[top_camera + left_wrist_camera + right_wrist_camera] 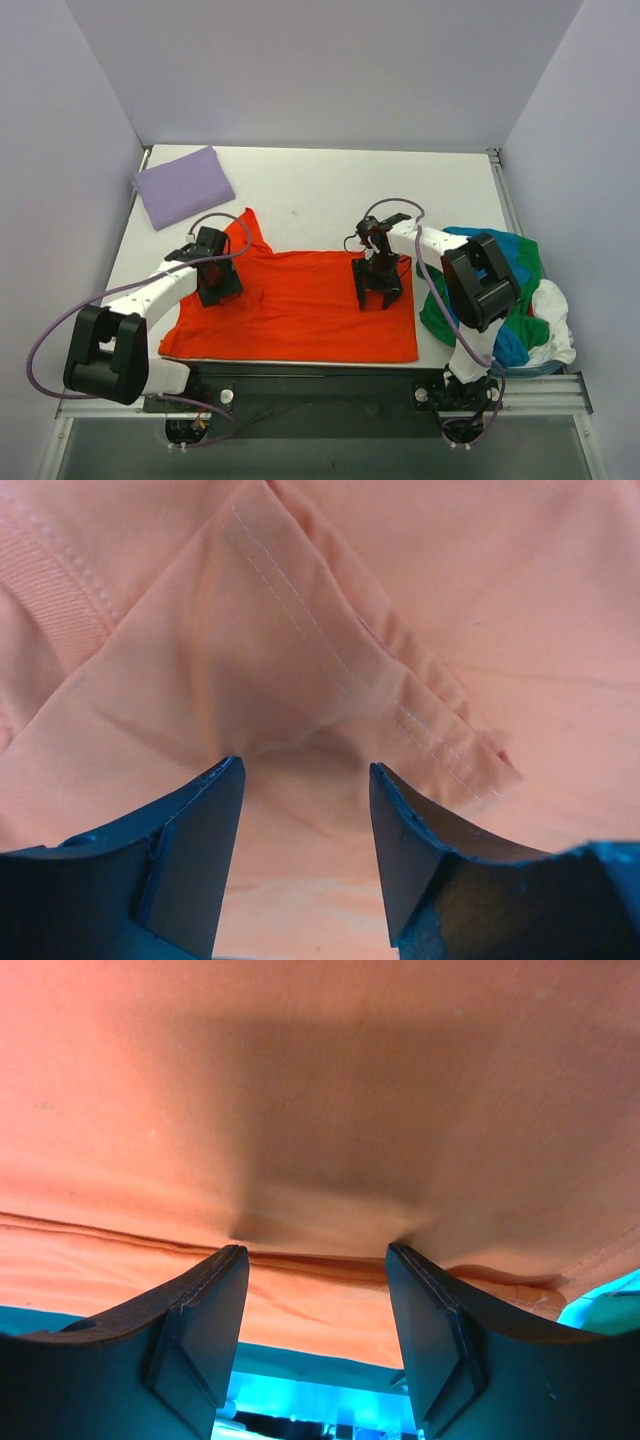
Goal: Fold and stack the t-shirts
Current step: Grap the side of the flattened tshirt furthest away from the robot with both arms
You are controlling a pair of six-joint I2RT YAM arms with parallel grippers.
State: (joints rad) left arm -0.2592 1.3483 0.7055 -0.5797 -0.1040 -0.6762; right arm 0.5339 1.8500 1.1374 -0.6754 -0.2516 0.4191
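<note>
You had the bright orange-red cloth t-shirt [300, 310] spread flat mid-front, the folded lavender purple t-shirt [183, 186] far left, and the heap of green, blue and white t-shirts [533, 300] at right.

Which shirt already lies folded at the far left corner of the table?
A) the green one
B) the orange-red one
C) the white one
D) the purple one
D: the purple shirt lies as a neat folded rectangle at the far left corner, while the orange-red shirt is spread flat in the middle and the others sit in a heap of shirts on the right.
</note>
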